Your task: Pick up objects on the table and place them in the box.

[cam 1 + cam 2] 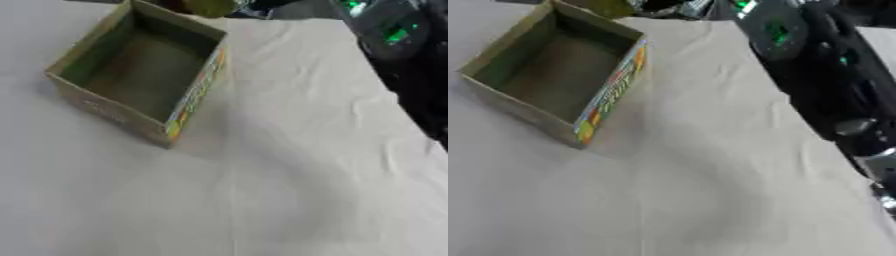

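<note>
Box [140, 75] sits open, seemingly empty on the counter [289, 175], right arm [833, 100] beside it, hand states cannot be told; next likely putting the yellow-green thing [208, 7] into the box.

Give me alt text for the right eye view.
An open cardboard box, apparently empty, sits upper left on a white cloth. The robot's black right arm runs down the right side from the top; its hand cannot be made out.

Colourful printing running along the outer side of the box [198, 92] near the table's far left corner, the word "FRUIT" legible in the right eye view
</note>
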{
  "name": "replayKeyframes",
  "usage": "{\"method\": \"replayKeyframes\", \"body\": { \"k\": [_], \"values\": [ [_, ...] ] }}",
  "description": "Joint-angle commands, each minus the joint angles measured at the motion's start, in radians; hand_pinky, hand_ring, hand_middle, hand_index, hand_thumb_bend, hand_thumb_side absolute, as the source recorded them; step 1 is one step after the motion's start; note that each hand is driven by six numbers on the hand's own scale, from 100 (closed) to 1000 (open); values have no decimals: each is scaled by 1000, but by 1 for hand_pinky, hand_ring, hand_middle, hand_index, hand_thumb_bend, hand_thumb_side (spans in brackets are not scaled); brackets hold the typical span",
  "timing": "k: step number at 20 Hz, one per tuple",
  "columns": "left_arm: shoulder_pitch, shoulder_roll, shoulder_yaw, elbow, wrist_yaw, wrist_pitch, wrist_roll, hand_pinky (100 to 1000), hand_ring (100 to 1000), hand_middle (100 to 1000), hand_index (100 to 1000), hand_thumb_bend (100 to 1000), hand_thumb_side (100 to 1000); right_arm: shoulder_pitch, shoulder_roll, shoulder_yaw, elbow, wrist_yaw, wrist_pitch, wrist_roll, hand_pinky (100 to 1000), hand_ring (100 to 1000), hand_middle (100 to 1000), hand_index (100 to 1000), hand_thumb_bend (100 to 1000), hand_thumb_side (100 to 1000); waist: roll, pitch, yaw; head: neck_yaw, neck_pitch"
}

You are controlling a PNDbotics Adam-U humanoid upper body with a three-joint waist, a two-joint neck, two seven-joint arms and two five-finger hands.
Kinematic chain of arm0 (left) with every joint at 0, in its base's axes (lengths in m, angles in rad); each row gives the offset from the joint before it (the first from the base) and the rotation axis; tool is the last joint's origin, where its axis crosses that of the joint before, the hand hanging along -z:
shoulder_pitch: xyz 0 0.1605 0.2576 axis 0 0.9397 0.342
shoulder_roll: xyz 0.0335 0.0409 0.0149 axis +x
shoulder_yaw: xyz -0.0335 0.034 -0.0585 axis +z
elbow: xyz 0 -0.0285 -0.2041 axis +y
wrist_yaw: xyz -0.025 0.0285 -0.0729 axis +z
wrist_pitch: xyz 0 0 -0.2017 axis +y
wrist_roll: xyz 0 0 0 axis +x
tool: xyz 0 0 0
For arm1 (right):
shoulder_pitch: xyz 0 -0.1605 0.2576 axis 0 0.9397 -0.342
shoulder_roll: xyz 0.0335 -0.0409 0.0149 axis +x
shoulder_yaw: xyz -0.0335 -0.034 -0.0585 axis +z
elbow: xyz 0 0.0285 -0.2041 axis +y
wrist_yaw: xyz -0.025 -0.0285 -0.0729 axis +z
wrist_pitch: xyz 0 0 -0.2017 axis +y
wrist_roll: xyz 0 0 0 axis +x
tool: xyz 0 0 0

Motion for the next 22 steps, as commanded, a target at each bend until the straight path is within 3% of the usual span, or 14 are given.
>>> {"method": "replayKeyframes", "body": {
  "k": [1, 8, 17, 22],
  "values": [
    [-21, 29, -3, -19, 13, -4, -9, 677, 642, 580, 729, 100, 574, -39, 38, -9, 77, 41, -37, -17, 745, 752, 449, 586, 100, 196, 4, -17, 10, -20, -7],
    [-47, 24, -12, -19, 28, -3, -20, 677, 632, 581, 728, 100, 575, -62, 119, -1, 218, 121, -106, -24, 743, 761, 454, 592, 100, 209, -5, -10, 38, -47, -10],
    [-72, 16, -27, -19, 46, 0, -40, 676, 628, 582, 728, 100, 575, -80, 202, -48, 398, 266, -148, -96, 760, 800, 486, 626, 100, 210, -15, -3, 70, -85, -14],
    [-81, 13, -30, -19, 53, 4, -49, 676, 628, 582, 728, 100, 576, -84, 224, -70, 464, 326, -201, -26, 785, 860, 576, 703, 100, 215, -24, -1, 84, -90, -12]
  ]
}}
